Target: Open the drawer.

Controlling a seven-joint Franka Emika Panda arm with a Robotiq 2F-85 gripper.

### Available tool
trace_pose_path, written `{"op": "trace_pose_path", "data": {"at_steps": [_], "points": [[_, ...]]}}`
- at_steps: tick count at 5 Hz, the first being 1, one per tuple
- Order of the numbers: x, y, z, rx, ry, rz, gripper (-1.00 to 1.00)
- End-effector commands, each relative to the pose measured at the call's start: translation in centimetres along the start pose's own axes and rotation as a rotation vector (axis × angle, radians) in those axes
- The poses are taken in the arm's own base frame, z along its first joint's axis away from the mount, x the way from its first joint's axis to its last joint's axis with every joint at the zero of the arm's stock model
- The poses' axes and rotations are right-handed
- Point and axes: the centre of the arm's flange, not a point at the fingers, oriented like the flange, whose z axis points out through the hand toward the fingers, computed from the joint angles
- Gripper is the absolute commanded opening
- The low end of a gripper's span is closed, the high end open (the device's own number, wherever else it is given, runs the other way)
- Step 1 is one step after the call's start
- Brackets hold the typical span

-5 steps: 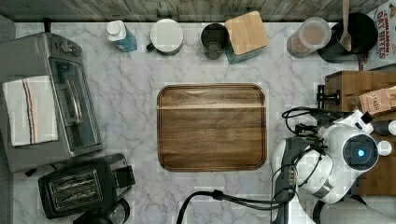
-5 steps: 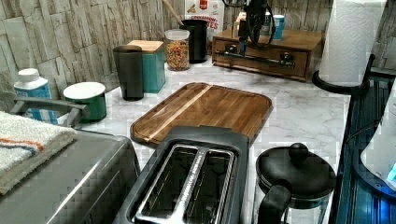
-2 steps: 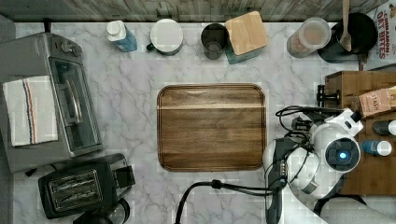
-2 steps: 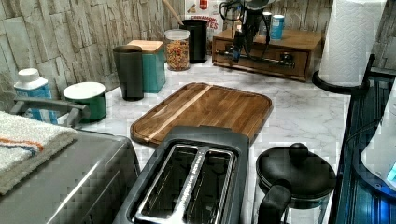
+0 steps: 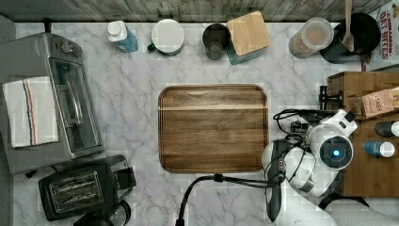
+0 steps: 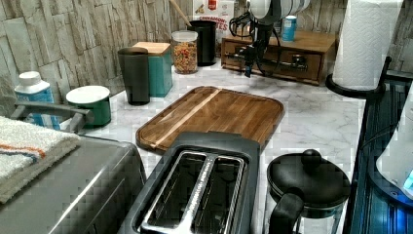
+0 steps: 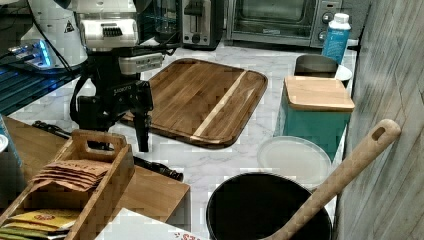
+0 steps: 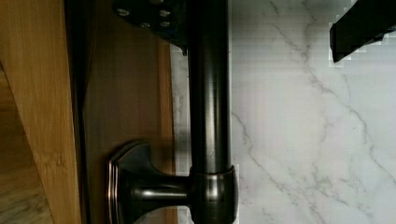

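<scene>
Since the earlier frame, I logged the arm as lowered toward the drawer's handle.

Fingers (image 8: 359, 28): apart, with the bar between them. One dark tip sat over the marble on the bar's outer side; the other lay on the drawer side against the wood face. Neither was seen to bear on the metal.

Gripper (image 7: 117, 125): pointed down, poised over the handle (image 8: 208, 93), near one of its posts.

Handle: black bar on two posts, running along the front of the drawer (image 6: 282, 58). Drawer judged closed.

Drawer: wooden unit, well apart from the cutting board (image 5: 212, 128), on the top view's right of it, bearing a wooden caddy (image 7: 80, 175) of tea packets just behind the gripper.

Risks, as I judged them: closing so near the post could jam a finger against it; a skewed pull could drag the whole unit across the marble (image 5: 136, 117); cables (image 5: 287, 115) hung loose beside the handle and might snag.
</scene>
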Motion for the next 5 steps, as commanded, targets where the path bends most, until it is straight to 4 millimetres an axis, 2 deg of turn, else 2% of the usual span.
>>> {"op": "trace_pose_path", "data": {"at_steps": [1,2,5], "points": [[1.9,0.8,0.1,0.134,-0.167,-0.016,1.00],[2.4,-0.5,0.3,0.264,-0.200,-0.062,1.00],[0.9,-13.1,-1.9,0.296,-0.158,-0.070,1.00]]}}
